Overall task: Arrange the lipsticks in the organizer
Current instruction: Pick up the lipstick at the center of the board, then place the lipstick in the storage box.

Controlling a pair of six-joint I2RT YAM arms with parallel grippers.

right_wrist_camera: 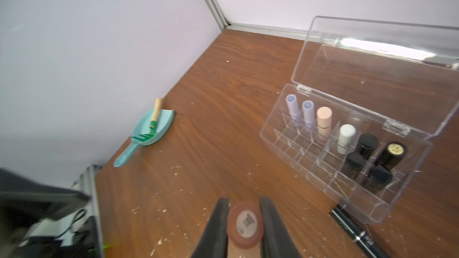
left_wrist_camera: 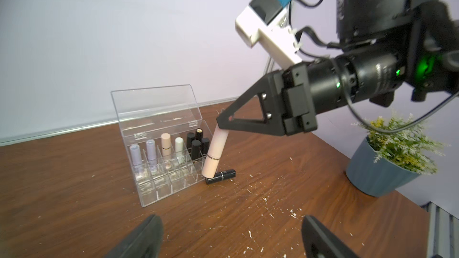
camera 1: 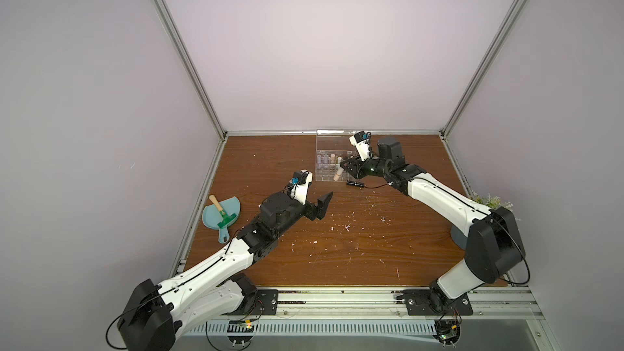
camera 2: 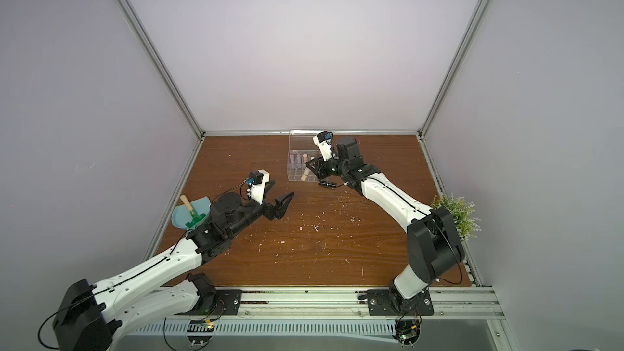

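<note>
Here, left claw (camera 2: 279,191) agape; right claw (left_wrist_camera: 221,121) around tilted pink lipstick (left_wrist_camera: 214,153).

arms (camera 1: 439,194): white shells (camera 1: 209,265), blk joints (camera 1: 496,248), thin blk cables (left_wrist_camera: 310,5), green led (left_wrist_camera: 337,85); blk triangular gripper fingers (left_wrist_camera: 274,100)

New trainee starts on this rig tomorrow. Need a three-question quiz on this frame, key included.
1. True or false: the left tool holds a lipstick.
2. How many black lipsticks stand in the organizer? A) two B) four C) six
3. Fill in: the right tool is shut on a tilted pale ___ tube.

Key: 1 false, it is open and empty. 2 B. 3 pink.
</note>
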